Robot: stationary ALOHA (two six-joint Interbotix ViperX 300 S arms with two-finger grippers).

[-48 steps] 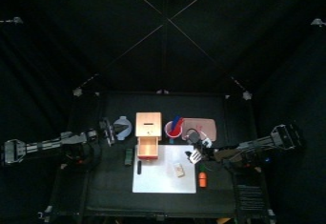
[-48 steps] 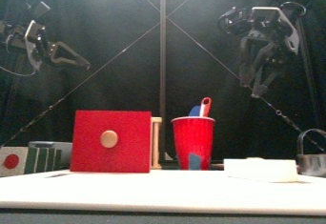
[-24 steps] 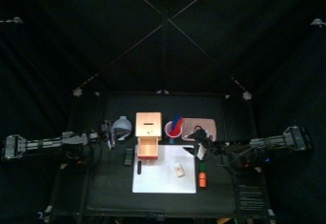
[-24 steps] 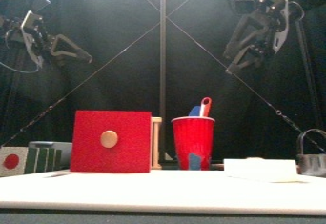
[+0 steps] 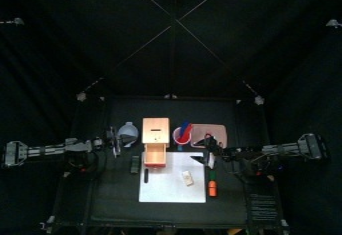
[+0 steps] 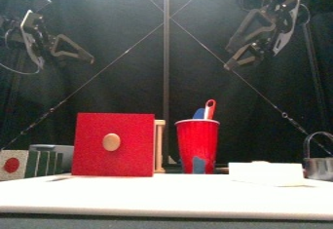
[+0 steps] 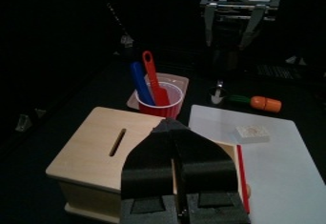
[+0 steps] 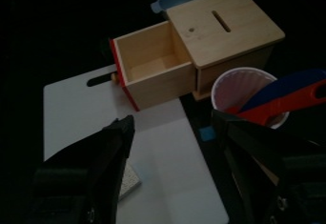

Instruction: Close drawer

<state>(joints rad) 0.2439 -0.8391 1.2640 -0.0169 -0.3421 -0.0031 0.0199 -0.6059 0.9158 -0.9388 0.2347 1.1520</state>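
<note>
My right claw (image 8: pixel 173 171) hangs released, jaws spread wide with nothing between them, high above the table. Just past its tips lies a white sheet (image 8: pixel 95 104), and beyond that the drawer (image 8: pixel 151 64), pulled out of the pale wooden box (image 8: pixel 230 28). Its long axis runs straight out of the box toward the sheet; the red front panel (image 6: pixel 113 144) faces away from the box, the open tray faces up. To one side of my claw stands a red cup (image 8: pixel 249 85) holding blue and red utensils.

My left claw (image 7: pixel 186 161) hovers off to one side of the box's slotted top, jaws drawn together, gripping nothing I can see. Farther off stands the cup.
</note>
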